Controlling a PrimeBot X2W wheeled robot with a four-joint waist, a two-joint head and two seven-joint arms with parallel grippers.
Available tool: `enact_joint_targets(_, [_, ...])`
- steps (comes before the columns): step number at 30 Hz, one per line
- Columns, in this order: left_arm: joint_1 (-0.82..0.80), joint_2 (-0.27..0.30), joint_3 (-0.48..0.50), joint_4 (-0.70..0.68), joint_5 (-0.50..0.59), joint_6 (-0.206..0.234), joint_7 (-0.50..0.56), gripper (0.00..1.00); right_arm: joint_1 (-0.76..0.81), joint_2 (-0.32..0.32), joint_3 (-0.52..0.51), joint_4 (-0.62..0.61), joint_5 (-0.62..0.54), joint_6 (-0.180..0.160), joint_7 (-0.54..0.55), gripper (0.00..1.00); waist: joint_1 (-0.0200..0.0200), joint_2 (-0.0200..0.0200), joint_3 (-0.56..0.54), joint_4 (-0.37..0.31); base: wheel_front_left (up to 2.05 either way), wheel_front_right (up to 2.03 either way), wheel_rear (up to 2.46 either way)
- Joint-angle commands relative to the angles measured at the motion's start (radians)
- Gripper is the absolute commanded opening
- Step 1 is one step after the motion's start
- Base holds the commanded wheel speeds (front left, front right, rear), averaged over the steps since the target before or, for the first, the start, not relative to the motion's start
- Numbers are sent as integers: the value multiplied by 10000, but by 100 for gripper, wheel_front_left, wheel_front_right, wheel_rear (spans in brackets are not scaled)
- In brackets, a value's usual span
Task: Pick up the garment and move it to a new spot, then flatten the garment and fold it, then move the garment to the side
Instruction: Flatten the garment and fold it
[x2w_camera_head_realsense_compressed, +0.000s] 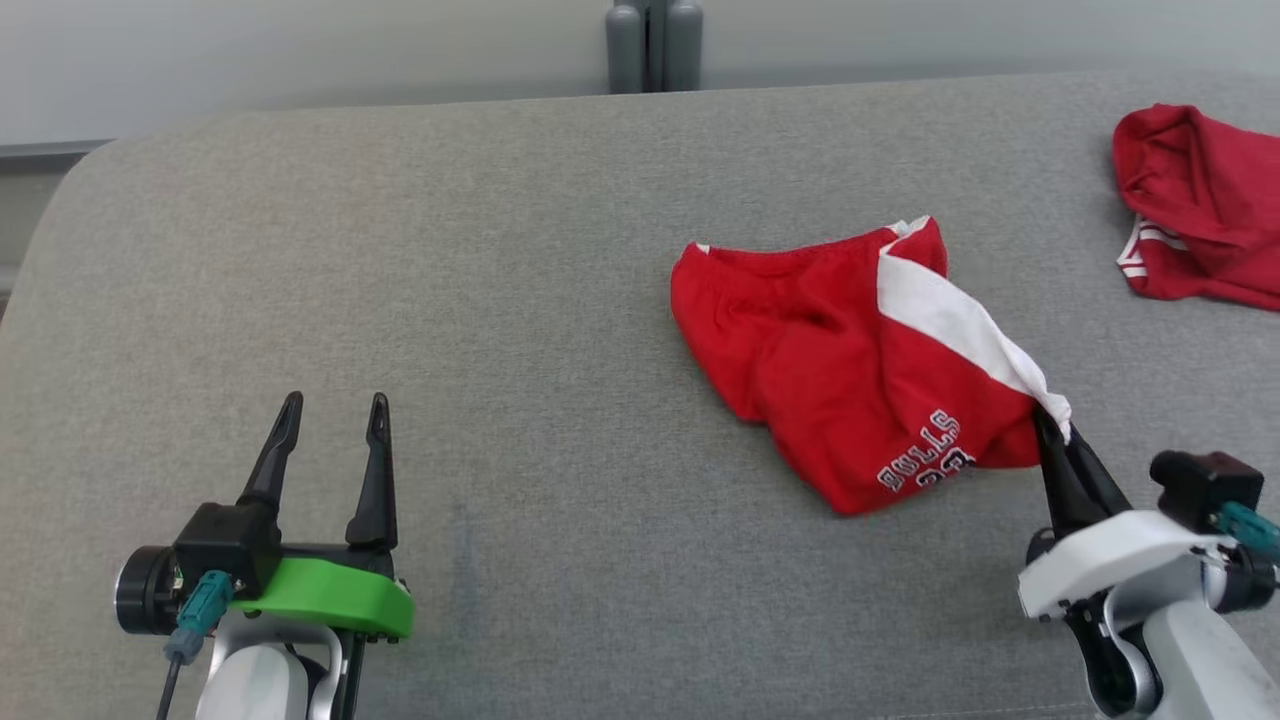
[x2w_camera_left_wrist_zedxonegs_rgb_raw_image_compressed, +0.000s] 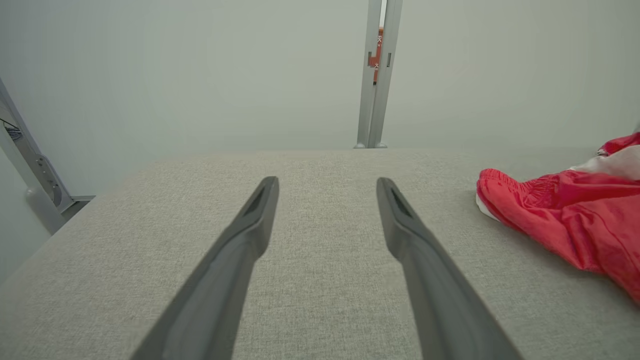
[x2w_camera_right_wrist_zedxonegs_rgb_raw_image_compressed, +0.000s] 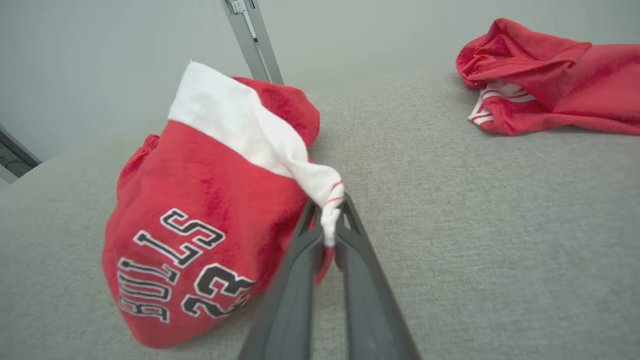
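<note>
One corner of the red shorts (x2w_camera_head_realsense_compressed: 820, 370) is pinched by the right pincer (x2w_camera_head_realsense_compressed: 1045, 422); left pincer (x2w_camera_head_realsense_compressed: 332, 408) gapes wide.

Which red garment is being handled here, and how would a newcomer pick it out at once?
On the broad grey cushioned surface, look right of centre for the crumpled red shorts, their near corner pinched in the right gripper. Unlike the other red garment at the far right edge, they carry a wide white side panel and white BULLS 23 lettering.
</note>
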Motion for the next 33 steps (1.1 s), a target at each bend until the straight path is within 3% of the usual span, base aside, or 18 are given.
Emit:
enact_joint_targets(1, [142,-18,26,5,25,-47,-26,100,411,15,-242,-280,129,-18,189,0,0,0,-118,-412,0,0,0])
enact_joint_targets(8, [-87,-90,13,81,89,-107,-26,100,2200,320,-1401,-979,109,-17,1214,0,0,0,-21,-547,0,0,0])
enact_joint_targets(9, [-107,-102,29,82,96,-118,-26,100,2309,375,-1554,-1070,43,-17,1266,30,0,0,-9,-559,0,0,0])
enact_joint_targets(10, [-115,-110,38,84,101,-127,-26,100,2369,372,-1644,-1156,-56,-17,1284,79,0,0,1,-567,0,0,0])
enact_joint_targets(11, [-111,-118,49,93,113,-135,-27,100,2391,393,-1720,-1274,-181,-17,1273,100,0,0,8,-577,0,0,0])
enact_joint_targets(19, [-35,-175,9,97,217,-147,-27,100,1615,86,-2079,-2539,-1023,-17,1211,100,0,0,-92,-392,0,0,0])
enact_joint_targets(24, [-79,-211,40,149,216,-174,-27,100,493,-460,-1595,-2871,-1297,-17,1668,100,0,0,-87,-196,0,0,0])
enact_joint_targets(29, [-248,-285,-31,153,231,-213,-27,100,-941,-949,-904,-2437,-1477,-17,2101,100,0,0,101,113,0,0,0])
enact_joint_targets(33, [-404,-385,-100,133,217,-232,-27,100,-2387,-1350,-301,-1285,-1505,-17,2412,100,0,0,420,476,0,0,0])
